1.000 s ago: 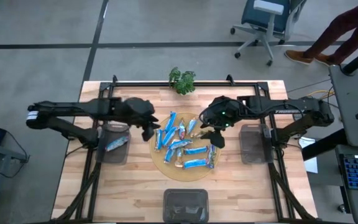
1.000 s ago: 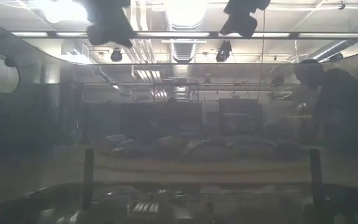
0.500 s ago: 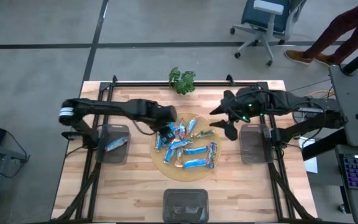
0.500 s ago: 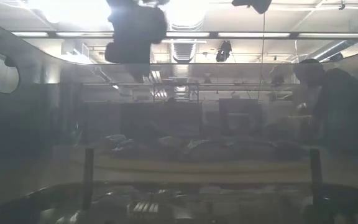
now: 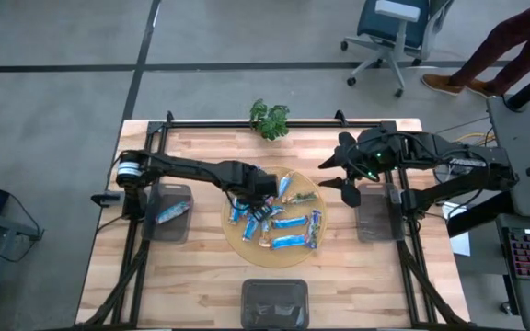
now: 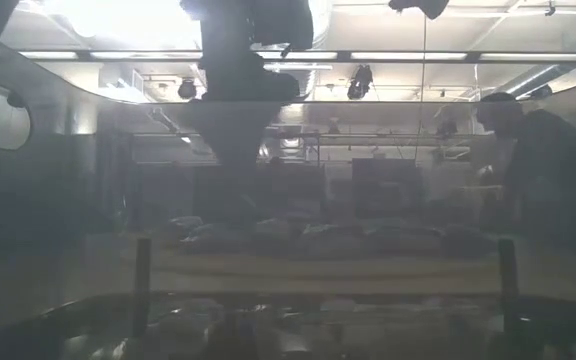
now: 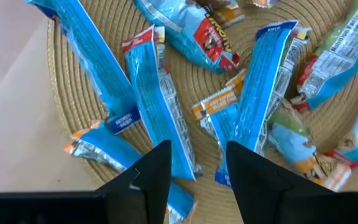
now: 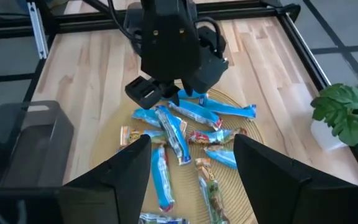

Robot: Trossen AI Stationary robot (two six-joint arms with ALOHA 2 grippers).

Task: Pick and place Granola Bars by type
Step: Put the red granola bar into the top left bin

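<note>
Hovering spread just above the granola bars (image 5: pixel 274 216) piled on the round woven mat (image 5: pixel 247 250), the left gripper (image 5: pixel 258 199) holds nothing; the right gripper (image 5: pixel 343 175), also spread, waits beside the mat.

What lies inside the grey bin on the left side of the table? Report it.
One blue granola bar lies inside the left bin. The rest of the bin looks bare, though the left arm's frame crosses its upper edge and may hide a little.
</note>
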